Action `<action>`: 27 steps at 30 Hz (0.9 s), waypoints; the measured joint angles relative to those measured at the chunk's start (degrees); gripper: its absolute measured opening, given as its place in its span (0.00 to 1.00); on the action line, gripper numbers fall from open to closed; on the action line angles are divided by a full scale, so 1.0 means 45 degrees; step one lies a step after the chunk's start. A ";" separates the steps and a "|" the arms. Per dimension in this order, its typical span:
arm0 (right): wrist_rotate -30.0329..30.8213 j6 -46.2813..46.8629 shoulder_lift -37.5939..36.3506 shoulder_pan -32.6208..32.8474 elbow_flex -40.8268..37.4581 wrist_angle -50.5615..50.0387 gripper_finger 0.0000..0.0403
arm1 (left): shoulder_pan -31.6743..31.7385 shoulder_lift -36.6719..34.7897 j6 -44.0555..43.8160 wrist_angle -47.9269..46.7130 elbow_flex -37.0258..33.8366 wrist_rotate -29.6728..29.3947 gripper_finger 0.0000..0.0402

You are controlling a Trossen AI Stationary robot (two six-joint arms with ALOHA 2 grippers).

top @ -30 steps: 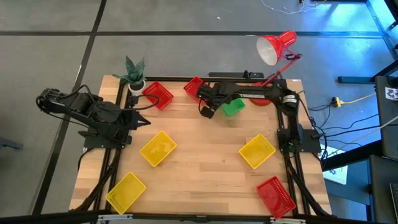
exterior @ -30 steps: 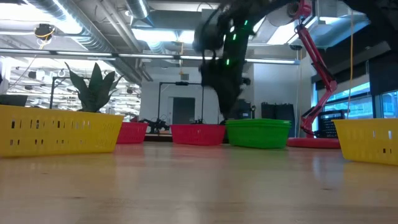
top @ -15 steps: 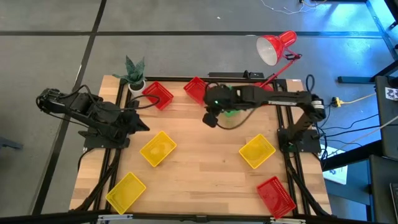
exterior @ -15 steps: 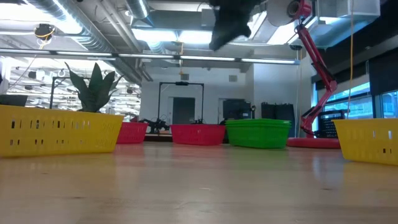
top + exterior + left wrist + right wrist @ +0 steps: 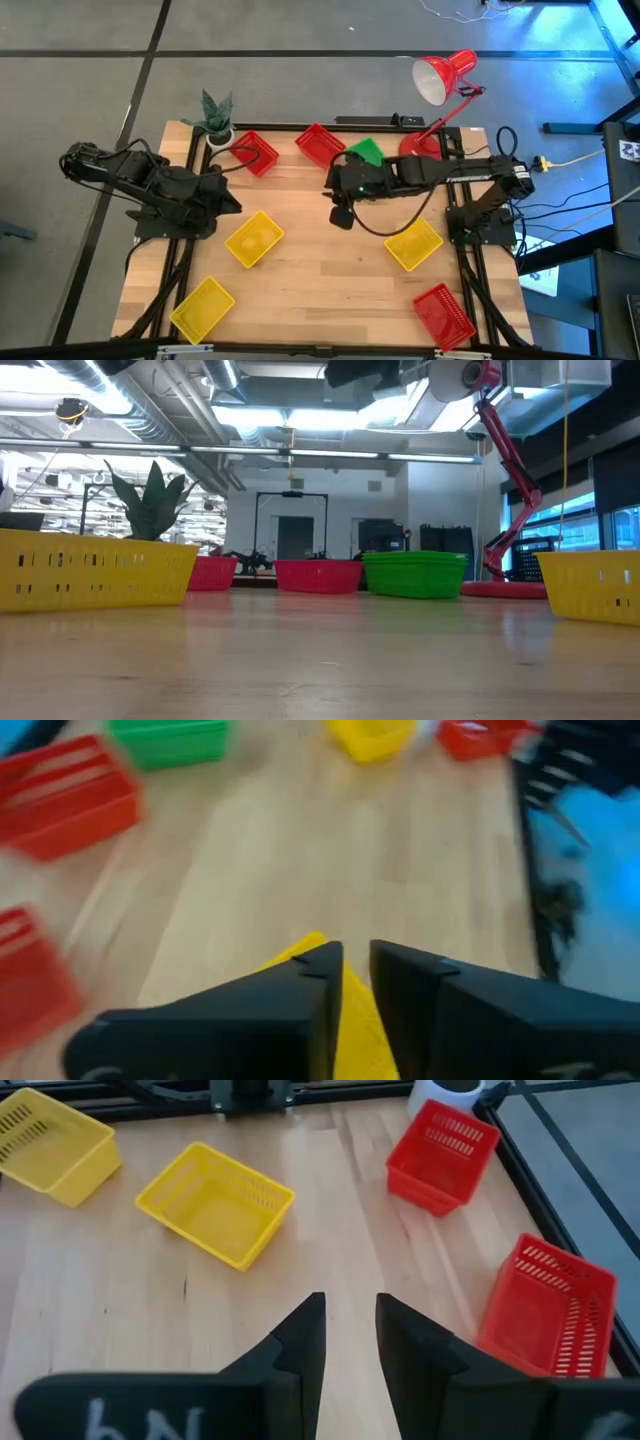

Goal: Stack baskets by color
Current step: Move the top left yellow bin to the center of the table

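The right gripper (image 5: 341, 214) hovers above bare table (image 5: 320, 270), fingers slightly parted, empty. The left gripper (image 5: 356, 970), also slightly parted, waits near a yellow basket (image 5: 254, 239).

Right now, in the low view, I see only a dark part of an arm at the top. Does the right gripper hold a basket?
Observer: No. The right gripper has its jaws apart, with only bare wood between them.
Operator: Where is it?
Observer: Above the table, between the green basket and a yellow basket.
Operator: Is any basket outside my view?
Observer: Yes. In the high view, a red basket lies at the table's lower right corner.
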 joint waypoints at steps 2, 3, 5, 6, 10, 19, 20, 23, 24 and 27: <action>0.0003 0.0001 0.0000 0.0116 0.0000 -0.0005 0.23 | 0.0088 0.0241 -0.0827 -0.0353 -0.0002 -0.0842 0.17; 0.0003 0.0031 0.0002 0.0168 0.0000 -0.0008 0.23 | 0.0138 0.0371 -0.0966 -0.0569 -0.0005 -0.1075 0.19; 0.0000 0.0250 0.0000 0.0276 0.0000 0.0009 0.23 | 0.0222 0.0567 -0.0918 -0.0628 -0.0009 -0.1161 0.21; 0.0000 0.0283 0.0002 0.0310 0.0000 0.0024 0.23 | 0.0236 0.0652 -0.0963 -0.0601 -0.0005 -0.1069 0.21; 0.0004 0.0305 0.0005 0.0505 0.0000 0.0021 0.23 | 0.0236 0.0645 -0.0948 -0.0607 -0.0005 -0.0539 0.21; -0.0581 0.0205 0.0005 0.0781 0.0000 0.0031 0.23 | -0.0003 0.0660 0.0447 -0.0673 -0.0017 0.1981 0.21; -0.0902 0.0091 0.0005 0.0844 0.0000 0.0031 0.23 | -0.0164 0.0657 0.1021 -0.0612 -0.0101 0.2223 0.21; -0.1622 -0.0462 0.0005 0.1110 0.0000 0.0028 0.23 | -0.0702 0.0831 0.2239 -0.0658 -0.0540 0.2437 0.21; -0.1688 -0.0734 0.0005 0.1199 0.0000 0.0026 0.23 | -0.0885 0.0887 0.2326 -0.0644 -0.0713 0.2432 0.21; -0.1685 -0.1537 0.0005 0.1426 0.0000 -0.0156 0.23 | -0.1338 0.1059 0.1791 -0.0275 -0.1378 0.2420 0.21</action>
